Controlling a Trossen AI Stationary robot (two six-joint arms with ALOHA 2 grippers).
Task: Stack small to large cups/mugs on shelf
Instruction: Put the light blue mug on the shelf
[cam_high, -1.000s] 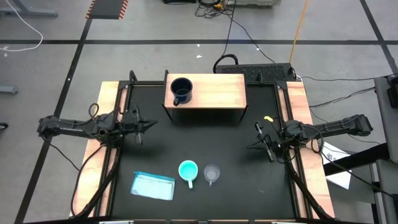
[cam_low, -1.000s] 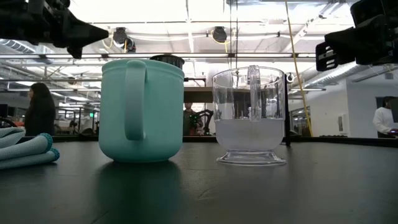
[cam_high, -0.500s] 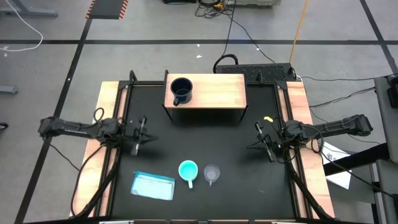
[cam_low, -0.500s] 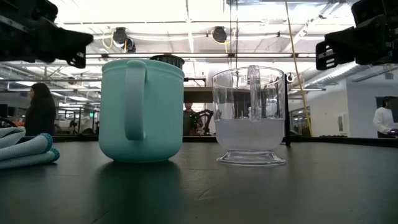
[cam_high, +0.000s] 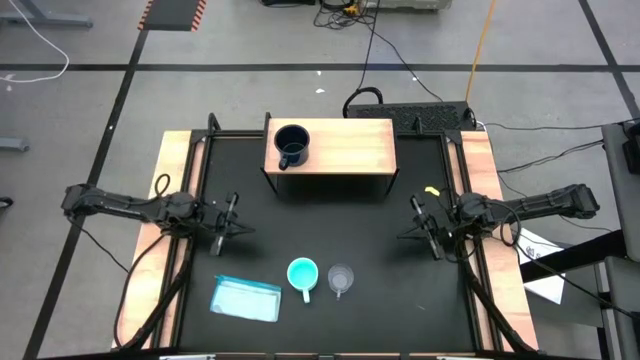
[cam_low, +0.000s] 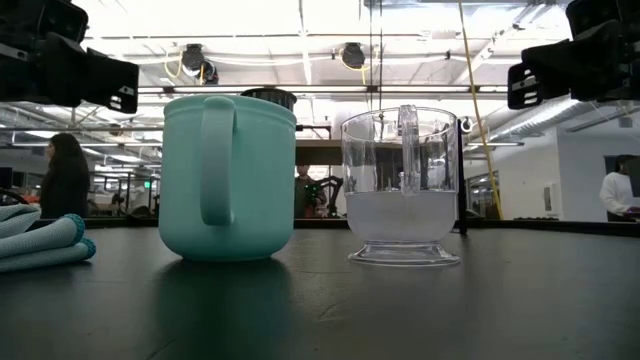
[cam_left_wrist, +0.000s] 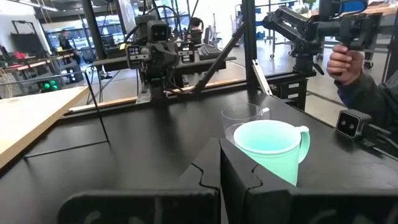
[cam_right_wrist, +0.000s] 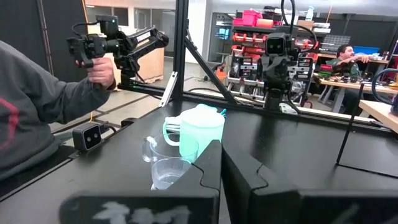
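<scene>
A dark navy mug (cam_high: 291, 146) stands upright on the left part of the wooden shelf (cam_high: 350, 150) at the table's far side. The turquoise mug (cam_high: 302, 274) and the clear cup (cam_high: 341, 279) stand side by side on the black tabletop near the front edge, the cup to the mug's right. They also show in the low view as the mug (cam_low: 228, 178) and the cup (cam_low: 402, 185). My left gripper (cam_high: 236, 222) hovers shut at the table's left side, and my right gripper (cam_high: 410, 228) hovers shut at its right side. Both point level toward the middle and are clear of everything.
A flat light-blue packet (cam_high: 246, 298) lies at the front left, beside the turquoise mug. Light wooden strips (cam_high: 176, 180) run along the table's sides. A person holding a hand controller (cam_left_wrist: 339, 59) stands beyond the front edge. Bare black tabletop lies between the shelf and the cups.
My left gripper has sunk a little and drawn back toward the table's left and near edges. It has rolled about its own line and stayed shut. My right gripper and all the cups have kept still.
</scene>
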